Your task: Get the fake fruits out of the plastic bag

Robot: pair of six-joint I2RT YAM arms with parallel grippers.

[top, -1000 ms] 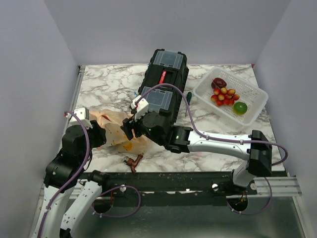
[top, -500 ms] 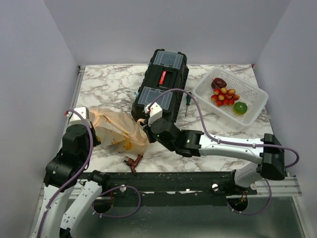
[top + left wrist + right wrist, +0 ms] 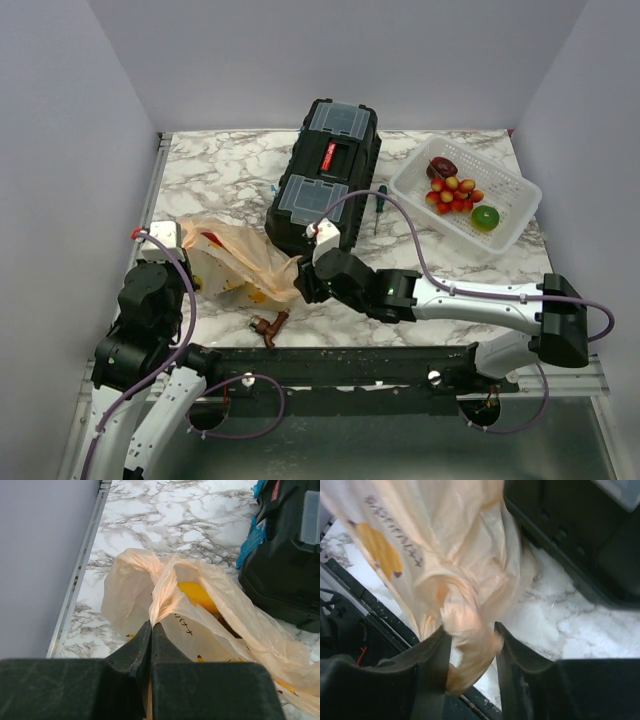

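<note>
The peach plastic bag (image 3: 240, 262) lies on the marble between my grippers, left of the toolbox. My left gripper (image 3: 196, 276) is shut on a fold at the bag's mouth (image 3: 151, 625). A yellow fruit (image 3: 197, 594) shows inside the open bag, and a yellow-orange patch (image 3: 256, 295) shows through its skin. My right gripper (image 3: 300, 282) has the bag's bunched far end (image 3: 467, 630) between its jaws, touching both fingers, well above the marble. A dark purple fruit (image 3: 441, 167), the grape cluster (image 3: 453, 193) and a green fruit (image 3: 485, 217) lie in the white basket (image 3: 520, 205).
The black toolbox (image 3: 325, 175) stands right behind the bag and fills the right of the left wrist view (image 3: 290, 555). A green-handled screwdriver (image 3: 379, 205) lies between toolbox and basket. A small brown fitting (image 3: 268, 325) lies at the front edge. A metal rail (image 3: 80, 580) borders the left side.
My right gripper has moved from above the bag's middle to its right end, nearer the front edge, and the bag is now stretched out between both grippers. The left arm drew back slightly.
</note>
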